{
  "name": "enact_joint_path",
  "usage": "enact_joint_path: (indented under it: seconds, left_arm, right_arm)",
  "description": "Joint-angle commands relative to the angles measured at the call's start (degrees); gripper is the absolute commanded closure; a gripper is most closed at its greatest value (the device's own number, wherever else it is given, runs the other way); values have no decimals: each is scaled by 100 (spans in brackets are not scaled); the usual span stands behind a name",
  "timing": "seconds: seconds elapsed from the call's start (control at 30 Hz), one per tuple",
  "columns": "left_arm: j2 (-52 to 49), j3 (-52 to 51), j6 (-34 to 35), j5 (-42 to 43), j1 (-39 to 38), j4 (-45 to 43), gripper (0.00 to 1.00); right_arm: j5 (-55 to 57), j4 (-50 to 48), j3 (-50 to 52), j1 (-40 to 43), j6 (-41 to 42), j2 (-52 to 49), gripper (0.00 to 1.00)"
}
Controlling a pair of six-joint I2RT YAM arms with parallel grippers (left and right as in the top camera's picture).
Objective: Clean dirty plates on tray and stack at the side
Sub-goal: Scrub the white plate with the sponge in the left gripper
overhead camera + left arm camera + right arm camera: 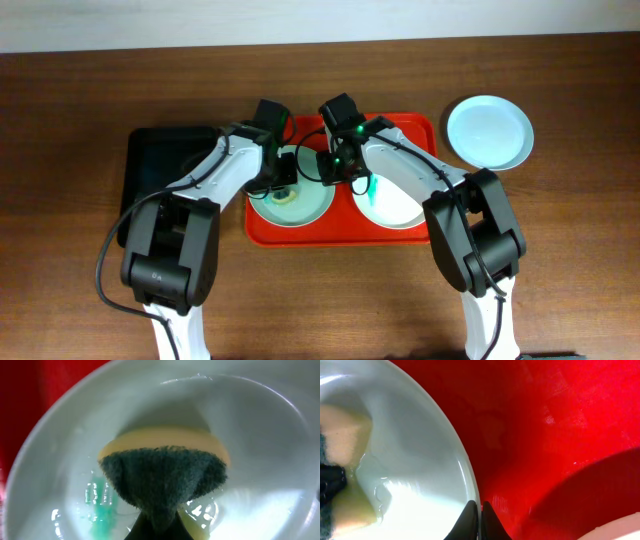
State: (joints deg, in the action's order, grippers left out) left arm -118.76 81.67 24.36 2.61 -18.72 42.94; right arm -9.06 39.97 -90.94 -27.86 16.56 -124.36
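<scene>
Pinching a yellow-and-green sponge, the left pincer is closed tight and presses it into the near plate beside a teal smear. The right pincer is closed on that plate's rim. Underneath lies the red tray. The right arm half hides a second plate, and a third plate rests beyond the tray on the tabletop.

Tray at mid-bench. In the tray, side by side: left plate and right plate. Sponge rests in the left plate, gripped by the left tool. Right tool pinches that plate's right rim, between the two plates. Third plate on the bench, off the tray's right rear corner. Smaller tray just left of the tray.
</scene>
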Motion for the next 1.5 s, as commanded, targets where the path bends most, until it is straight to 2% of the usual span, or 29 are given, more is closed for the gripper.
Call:
enact_joint_path:
  seconds: [0.0,0.07,0.13,0.3,0.4,0.57,0.63,0.83,0.93,1.07,1.13,1.33,1.47]
  left_arm:
    - [-562,-186,42,-2503,201,131,100]
    - [-492,-136,42,-3064,205,258,100]
    - [-378,-70,42,-3265,205,348,100]
    - [160,181,44,-3106,205,428,100]
    - [542,229,46,-2326,208,417,100]
    - [885,227,44,-247,223,385,100]
    - [872,144,44,317,221,385,100]
    - [863,-367,44,533,94,363,100]
    - [861,-804,44,529,-9,-33,100]
    - [859,-1419,44,291,-35,-925,100]
    - [859,-1655,44,-431,-35,-1145,100]
    - [881,-1720,44,-2540,-35,-896,100]
    - [1023,-1445,44,-3268,-35,-577,100]
  right_arm:
    - [11,13,35,-35,48,-9,96]
    - [15,13,35,-35,48,-11,96]
    - [31,13,35,-35,46,-11,96]
    - [31,13,35,-35,46,-11,96]
    - [31,11,35,-35,46,-11,96]
    - [31,9,35,-35,46,-11,96]
    - [31,7,35,-35,48,-11,96]
    - [28,9,35,-28,48,-11,96]
    - [31,7,35,-26,48,-9,96]
    - [31,9,35,-26,48,-11,96]
    - [31,11,35,-26,46,-11,96]
    - [72,11,35,-26,46,-11,96]
    - [70,9,35,-26,-37,-9,96]
